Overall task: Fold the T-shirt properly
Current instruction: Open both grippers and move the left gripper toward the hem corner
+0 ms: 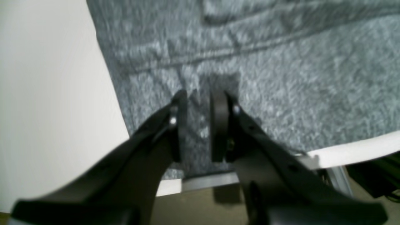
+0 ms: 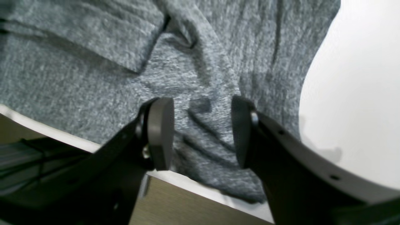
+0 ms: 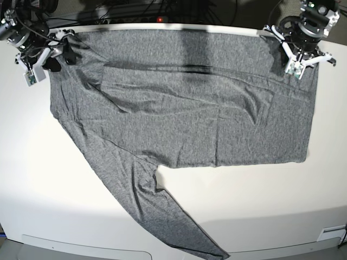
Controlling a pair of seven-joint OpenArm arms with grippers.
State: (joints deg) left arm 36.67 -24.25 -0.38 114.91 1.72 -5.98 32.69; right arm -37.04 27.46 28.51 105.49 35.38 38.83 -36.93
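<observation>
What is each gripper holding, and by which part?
Left gripper hovers above the shirt near a corner, nearly closed but empty; right gripper hovers above fabric, jaws open, holding nothing.

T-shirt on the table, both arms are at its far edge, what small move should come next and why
Probably move both empty grippers toward the near side, over the T-shirt. The left gripper looks nearly closed but is empty above the fabric, so no corner is held yet.

A white bench (image 3: 65,200) with a smooth matte top fills most of the base view, brightly but unevenly lit. Dark cables (image 3: 135,10) bunch along its far edge beside a small red light (image 3: 160,19). In the wrist views, a metal rail (image 1: 209,181) runs under the bench edge, above a brownish floor (image 2: 187,209).
</observation>
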